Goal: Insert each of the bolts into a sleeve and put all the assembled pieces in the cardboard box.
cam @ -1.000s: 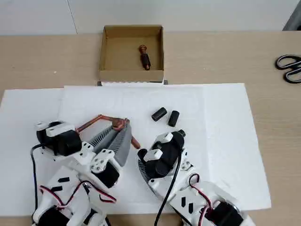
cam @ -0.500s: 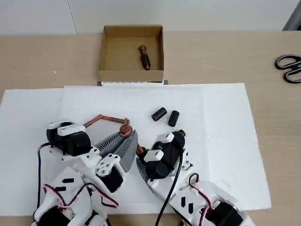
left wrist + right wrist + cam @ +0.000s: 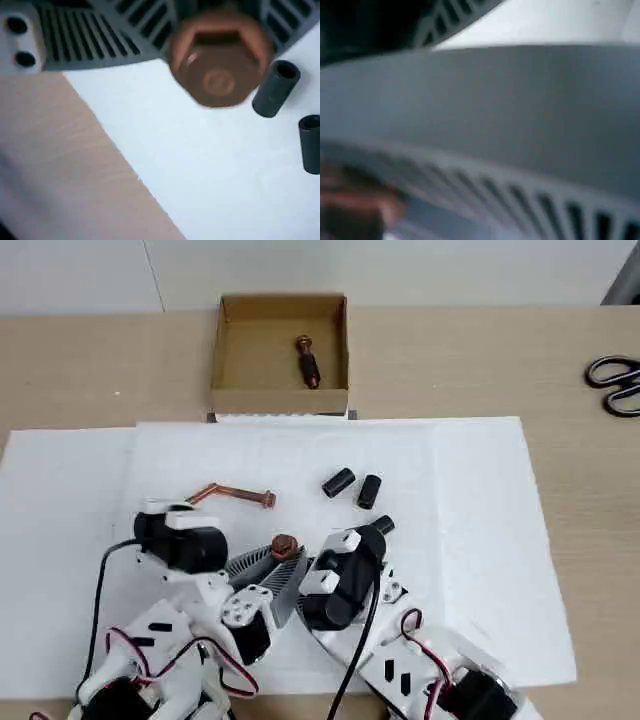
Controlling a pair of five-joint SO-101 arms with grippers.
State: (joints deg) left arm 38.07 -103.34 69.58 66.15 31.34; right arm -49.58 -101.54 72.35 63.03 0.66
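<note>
My left gripper point(image 3: 283, 558) is shut on a copper bolt point(image 3: 285, 545), head up, over the white foam sheet's front middle. The left wrist view has the bolt's hexagonal head point(image 3: 217, 75) between the grey ribbed fingers point(image 3: 90, 35). Two black sleeves point(image 3: 339, 482) point(image 3: 369, 491) lie side by side on the sheet beyond it, and appear as sleeves point(image 3: 276, 89) point(image 3: 310, 144) in the left wrist view. My right gripper point(image 3: 303, 592) sits right against the left one; grey ribbed plastic point(image 3: 480, 125) blocks its camera. Two loose bolts point(image 3: 232, 494) lie to the left.
The cardboard box point(image 3: 280, 400) stands at the back on the wooden table and holds one bolt in a sleeve point(image 3: 307, 362). Scissors point(image 3: 612, 383) lie at the far right edge. The white foam sheet point(image 3: 470, 540) covers the table's middle and front.
The left gripper has carried one bolt away from the two loose bolts, rightward and toward the front, turning it head up. The right arm has edged slightly left toward it.
</note>
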